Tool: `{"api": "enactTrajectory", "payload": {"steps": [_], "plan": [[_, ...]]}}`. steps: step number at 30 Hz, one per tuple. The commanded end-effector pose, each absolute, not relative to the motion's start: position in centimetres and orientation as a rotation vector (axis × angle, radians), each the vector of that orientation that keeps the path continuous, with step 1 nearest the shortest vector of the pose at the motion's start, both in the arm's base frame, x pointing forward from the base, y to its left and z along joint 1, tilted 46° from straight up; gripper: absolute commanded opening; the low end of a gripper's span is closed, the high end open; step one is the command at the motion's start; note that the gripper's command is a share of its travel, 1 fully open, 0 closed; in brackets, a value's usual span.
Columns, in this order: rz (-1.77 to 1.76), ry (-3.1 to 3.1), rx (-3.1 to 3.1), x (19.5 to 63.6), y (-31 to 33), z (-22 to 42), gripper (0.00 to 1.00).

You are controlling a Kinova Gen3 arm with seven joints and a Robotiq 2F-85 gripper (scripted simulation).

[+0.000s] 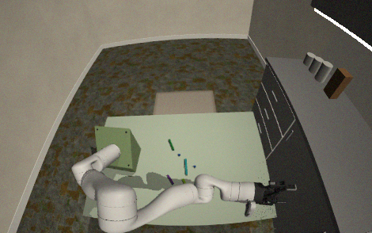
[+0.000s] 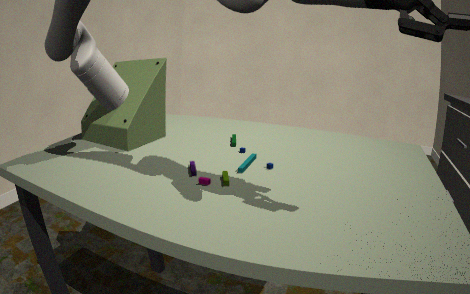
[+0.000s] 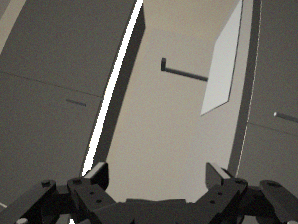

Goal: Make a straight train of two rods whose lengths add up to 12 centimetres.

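Top: my gripper [image 1: 282, 186] sits past the table [image 1: 233, 131] edge, fingers spread wide, nothing held.
Exterior: turquoise rod [image 2: 247, 163] and magenta rod [image 2: 204, 181] lie flat, well apart; I judge these my pair.
Wrist: only cabinets [image 3: 73, 63], camera aimed away from the rods.

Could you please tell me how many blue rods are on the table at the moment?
2. One blue rod lies just right of the green rod; the other blue rod lies right of the turquoise rod. None seems hidden.
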State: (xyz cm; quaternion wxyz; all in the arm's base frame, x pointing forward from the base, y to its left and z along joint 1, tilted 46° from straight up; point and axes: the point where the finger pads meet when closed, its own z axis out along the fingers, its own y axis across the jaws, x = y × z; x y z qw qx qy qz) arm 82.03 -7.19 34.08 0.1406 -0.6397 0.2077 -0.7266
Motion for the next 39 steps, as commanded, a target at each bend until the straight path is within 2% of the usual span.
{"api": "enactTrajectory", "payload": {"steps": [1, 24, 34, 39], "plan": [[-2.099, 0.597, -1.845, 82.0, -7.0, 34.2, 1.00], [-2.089, 0.592, -1.886, 81.9, -6.9, 33.2, 1.00], [-2.019, 0.580, -2.048, 81.3, -5.9, 28.7, 1.00], [-1.922, 0.557, -2.243, 79.8, -4.9, 23.4, 1.00]]}}
